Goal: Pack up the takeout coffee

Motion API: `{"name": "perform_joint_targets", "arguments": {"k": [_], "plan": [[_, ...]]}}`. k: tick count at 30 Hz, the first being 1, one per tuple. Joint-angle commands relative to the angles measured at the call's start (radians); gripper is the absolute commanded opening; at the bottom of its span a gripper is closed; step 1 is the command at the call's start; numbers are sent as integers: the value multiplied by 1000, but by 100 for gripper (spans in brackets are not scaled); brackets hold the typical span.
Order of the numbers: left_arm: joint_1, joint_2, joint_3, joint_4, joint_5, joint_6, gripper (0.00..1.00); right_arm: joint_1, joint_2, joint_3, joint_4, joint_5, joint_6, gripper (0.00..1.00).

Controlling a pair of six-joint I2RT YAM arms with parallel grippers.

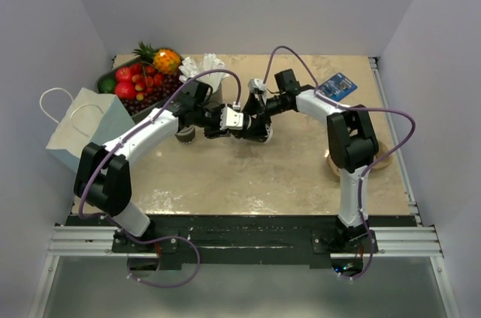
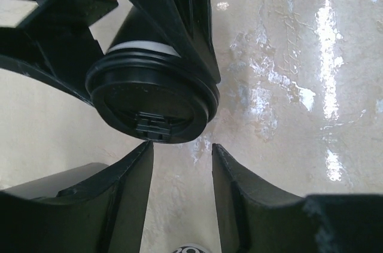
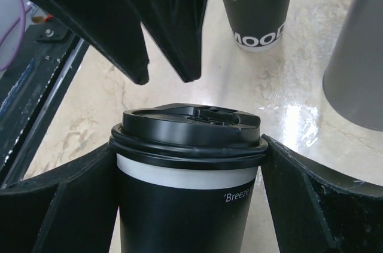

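The right gripper (image 3: pixel 188 145) stands around the takeout coffee (image 3: pixel 179 211). One finger is on each side of the cup and both lie against the rim of the black lid (image 3: pixel 191 124), so this hand is closed on the cup with its fingers rather far apart. The cup is tilted well over between those fingers, with a white band under the lid and the word "Breeze" on its dark wall. The left gripper (image 2: pixel 181 152) is partly open and holds nothing: there is a clear gap between its two fingertips, and the lid is just past them, not between them. In the right wrist view these left fingers hang close above the lid, and a strip of the table (image 3: pixel 197 94) shows between them and it. Beyond the fingertips of the right hand, a little to the right, stands another dark cup (image 3: pixel 257 14) with white letters and no lid. Further right is a grey container (image 3: pixel 359 55). In the top view a white paper bag (image 1: pixel 83 126) stands well apart from both hands, on the outer side of the left arm.
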Motion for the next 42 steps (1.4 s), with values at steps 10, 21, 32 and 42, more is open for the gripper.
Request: {"name": "perform_joint_targets", "arguments": {"k": [10, 21, 32, 42], "plan": [[-70, -28, -24, -39, 44, 179, 40, 6, 242, 339, -1049, -146, -885, 72], [-105, -31, -92, 4, -1, 187, 37, 9, 255, 363, -1049, -153, -856, 72], [-151, -12, -127, 120, -17, 136, 33, 11, 259, 377, -1049, -153, -844, 72], [-162, 11, -130, 147, -45, 124, 14, 14, 255, 374, -1049, -158, -847, 72]]}}
